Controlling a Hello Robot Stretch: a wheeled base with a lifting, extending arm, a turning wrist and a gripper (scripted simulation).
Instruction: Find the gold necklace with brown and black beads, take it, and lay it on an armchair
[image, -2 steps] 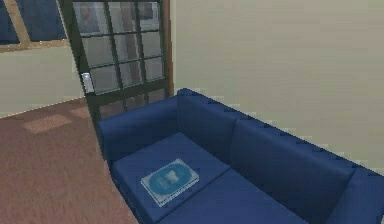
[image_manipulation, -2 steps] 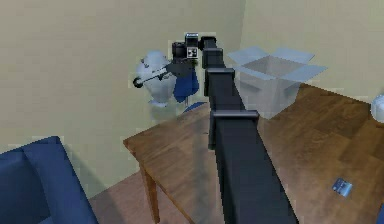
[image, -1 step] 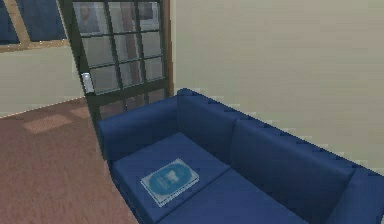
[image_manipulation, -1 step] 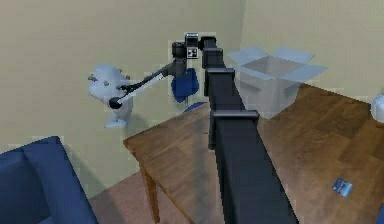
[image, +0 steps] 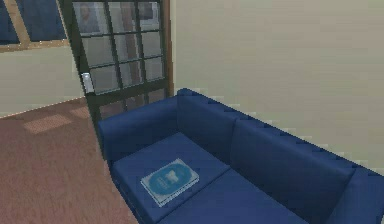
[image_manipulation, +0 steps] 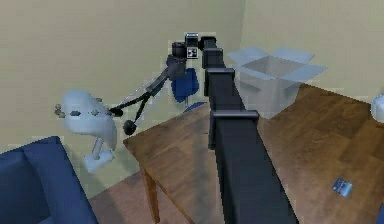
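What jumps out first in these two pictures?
A deep blue sofa sits at the forward view's lower right, a pale blue flat thing on its seat. In the arm side view a long dark arm stretches over a wooden table beside an open white box, its claw pointing toward a white rounded object.

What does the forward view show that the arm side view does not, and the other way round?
Forward view: a glass door, a window and a flat blue book. Arm side view: the arm, the gripper, a wooden table, an open box and a white statue. Both: the blue sofa and a pale wall.
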